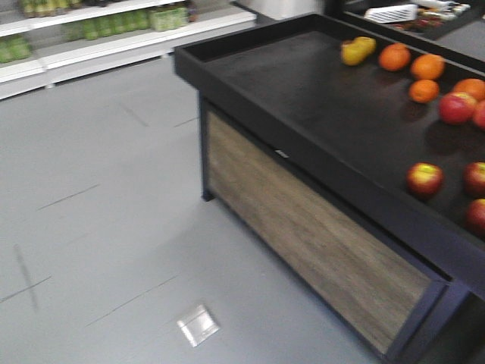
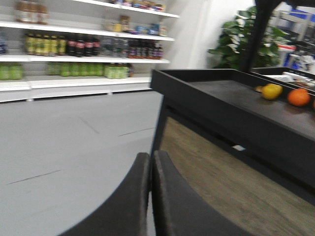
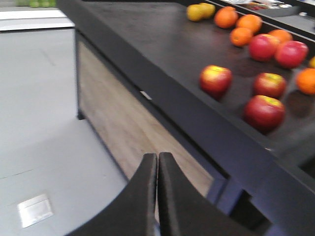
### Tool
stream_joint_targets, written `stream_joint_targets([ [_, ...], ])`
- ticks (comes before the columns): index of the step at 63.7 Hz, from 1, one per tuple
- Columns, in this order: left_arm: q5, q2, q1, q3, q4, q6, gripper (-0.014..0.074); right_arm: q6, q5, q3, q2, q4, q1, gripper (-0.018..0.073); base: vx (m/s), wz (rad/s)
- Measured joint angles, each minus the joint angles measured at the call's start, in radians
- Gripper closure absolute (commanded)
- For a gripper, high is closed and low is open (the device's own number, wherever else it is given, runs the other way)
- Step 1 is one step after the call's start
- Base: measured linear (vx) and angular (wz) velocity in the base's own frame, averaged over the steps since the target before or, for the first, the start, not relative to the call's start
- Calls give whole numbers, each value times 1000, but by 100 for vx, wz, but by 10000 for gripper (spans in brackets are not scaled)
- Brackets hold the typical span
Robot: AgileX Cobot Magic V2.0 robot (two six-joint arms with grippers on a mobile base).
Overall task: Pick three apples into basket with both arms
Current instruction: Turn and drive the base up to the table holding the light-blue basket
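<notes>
Apples (image 3: 215, 80), three dark red with yellow patches, lie apart on the black table (image 3: 147, 29) near its front rim, with oranges (image 3: 241, 35) and pink apples (image 3: 263, 46) behind them. Two yellow fruits (image 3: 201, 11) lie farthest back. Left gripper (image 2: 150, 158) and right gripper (image 3: 157, 157) hang beside the table over the grey floor (image 1: 114, 227), each clenched on nothing, fingers pressed together.

Dark red apples (image 3: 215, 80) with yellow patches, black table (image 1: 303, 98), grey floor (image 1: 98, 227)
</notes>
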Motion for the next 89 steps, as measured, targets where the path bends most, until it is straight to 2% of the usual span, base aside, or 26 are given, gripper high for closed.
stream_joint_targets([
  [54, 0, 0, 0, 0, 0, 0, 603, 0, 0, 0, 0, 0, 0, 568, 12, -51],
  [89, 0, 0, 0, 0, 0, 0, 603, 0, 0, 0, 0, 0, 0, 568, 6, -34],
])
